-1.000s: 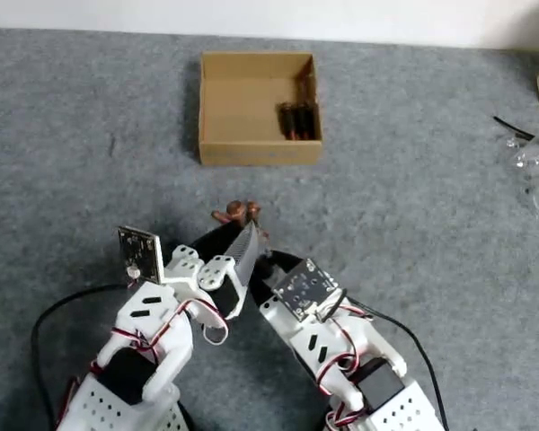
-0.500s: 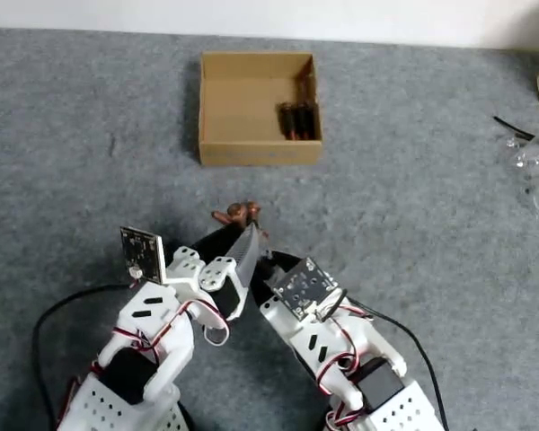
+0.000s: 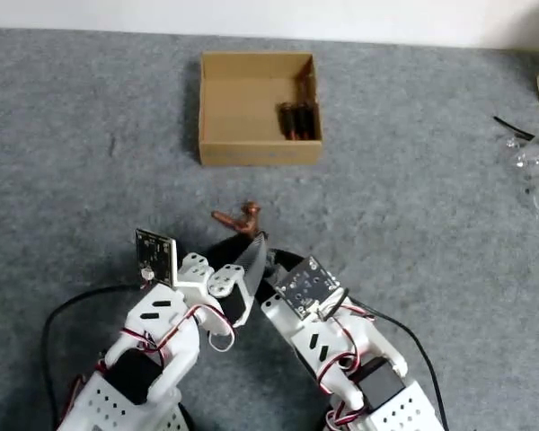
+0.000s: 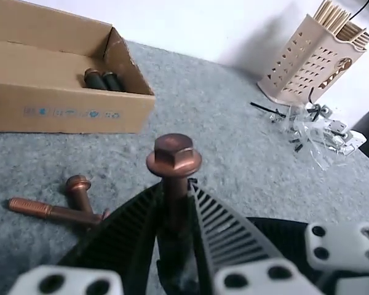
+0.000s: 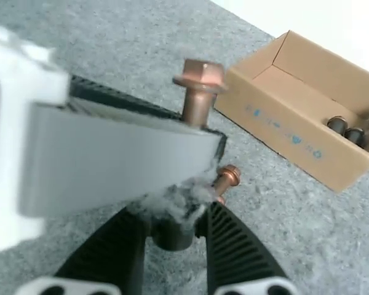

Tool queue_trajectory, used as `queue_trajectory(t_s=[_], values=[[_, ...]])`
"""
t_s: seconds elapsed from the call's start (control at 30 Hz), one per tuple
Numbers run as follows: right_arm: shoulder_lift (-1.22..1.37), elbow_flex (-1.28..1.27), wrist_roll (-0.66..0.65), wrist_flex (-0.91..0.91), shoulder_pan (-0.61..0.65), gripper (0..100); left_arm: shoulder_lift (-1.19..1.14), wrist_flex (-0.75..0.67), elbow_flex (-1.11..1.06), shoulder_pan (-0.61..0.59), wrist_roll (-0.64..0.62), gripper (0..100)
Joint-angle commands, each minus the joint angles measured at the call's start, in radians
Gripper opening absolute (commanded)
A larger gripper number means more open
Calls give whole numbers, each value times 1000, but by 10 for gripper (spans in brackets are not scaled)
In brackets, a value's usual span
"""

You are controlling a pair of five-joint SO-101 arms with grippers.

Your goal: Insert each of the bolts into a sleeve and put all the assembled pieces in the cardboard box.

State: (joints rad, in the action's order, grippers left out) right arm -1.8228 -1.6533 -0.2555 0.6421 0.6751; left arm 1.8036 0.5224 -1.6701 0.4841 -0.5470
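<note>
My left gripper (image 4: 174, 192) is shut on a copper bolt (image 4: 174, 157), which stands head up between its ribbed fingers. Under it my right gripper (image 5: 172, 216) is shut on a dark sleeve (image 5: 172, 233), and the left finger hides where bolt (image 5: 199, 80) and sleeve meet. In the high view both grippers meet at the table's near middle (image 3: 252, 262). Two loose bolts (image 3: 237, 217) lie just beyond them. The cardboard box (image 3: 217, 108) sits farther back, with dark assembled pieces (image 3: 298, 120) along its right wall.
Clear plastic bags and a black cable (image 3: 530, 153) lie at the far right of the grey carpet. A beige slotted holder with sticks (image 4: 313, 55) stands beyond them. Bare carpet stretches left of the box.
The left gripper has come down a little, uncovering the loose bolts. The left arm has shifted slightly right.
</note>
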Motion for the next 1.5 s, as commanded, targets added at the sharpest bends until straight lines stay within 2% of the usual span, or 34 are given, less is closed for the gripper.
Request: queue_trajectory(t_s=[0.0, 0.4, 0.47, 0.63, 0.7, 0.83, 1.13, 1.47], values=[[-16, 16, -6, -45, -24, 5, 10, 0, -2, 2, 8, 5], [-16, 15, -6, -45, -25, 5, 10, -2, 5, -5, 8, 21], [-16, 15, -6, -45, -25, 5, 10, -2, 4, -16, 2, 72], [-16, 15, -6, -44, -25, 5, 10, 3, -2, -31, 0, 274], [-16, 15, -6, -44, -25, 5, 10, 3, -2, -31, -2, 308], [-16, -1, -9, -44, -25, 5, 10, 0, 7, -61, -57, 309], [-16, -2, -9, -44, -25, 5, 10, -2, 59, -277, -216, 309], [-16, -8, -6, -87, -81, 5, 10, -20, 58, -328, -232, 300]])
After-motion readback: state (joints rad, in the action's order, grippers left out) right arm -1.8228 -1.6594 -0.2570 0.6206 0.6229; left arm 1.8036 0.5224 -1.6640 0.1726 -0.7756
